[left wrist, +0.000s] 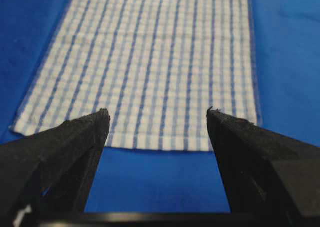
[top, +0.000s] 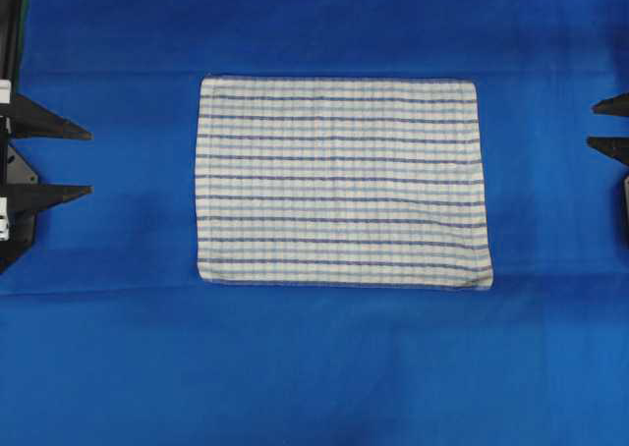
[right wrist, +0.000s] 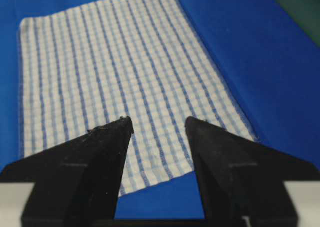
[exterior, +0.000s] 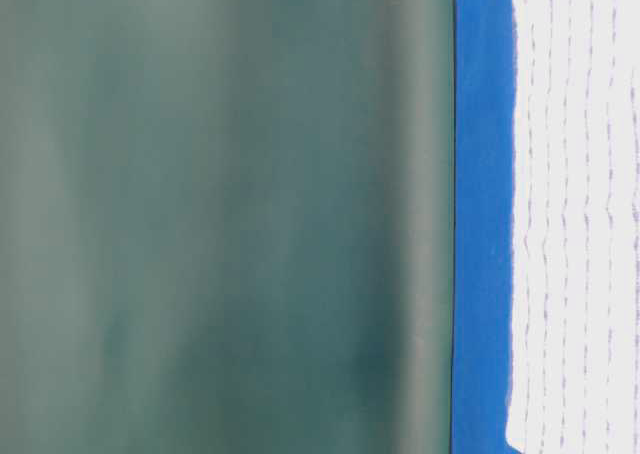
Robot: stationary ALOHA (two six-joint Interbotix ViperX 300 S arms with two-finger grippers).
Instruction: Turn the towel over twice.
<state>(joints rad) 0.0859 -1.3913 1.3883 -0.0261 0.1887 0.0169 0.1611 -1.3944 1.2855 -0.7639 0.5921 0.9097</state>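
Towel (top: 341, 183) lies flat mid-frame on the desk (top: 314, 367) in the overhead view. My left hand (top: 86, 160) and right hand (top: 596, 125) sit at the frame edges, both wide, empty. Towel looks light, limp, likely to slide on the cover: I'd pinch the near corners at the hem.

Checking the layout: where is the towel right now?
In the overhead view the towel lies flat mid-table on the blue table covering, between the open left gripper and right gripper, touching neither.

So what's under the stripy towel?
The towel lies flat on the blue table covering, which shows all around its edges. Anything directly beneath is covered, though no lump shows through.
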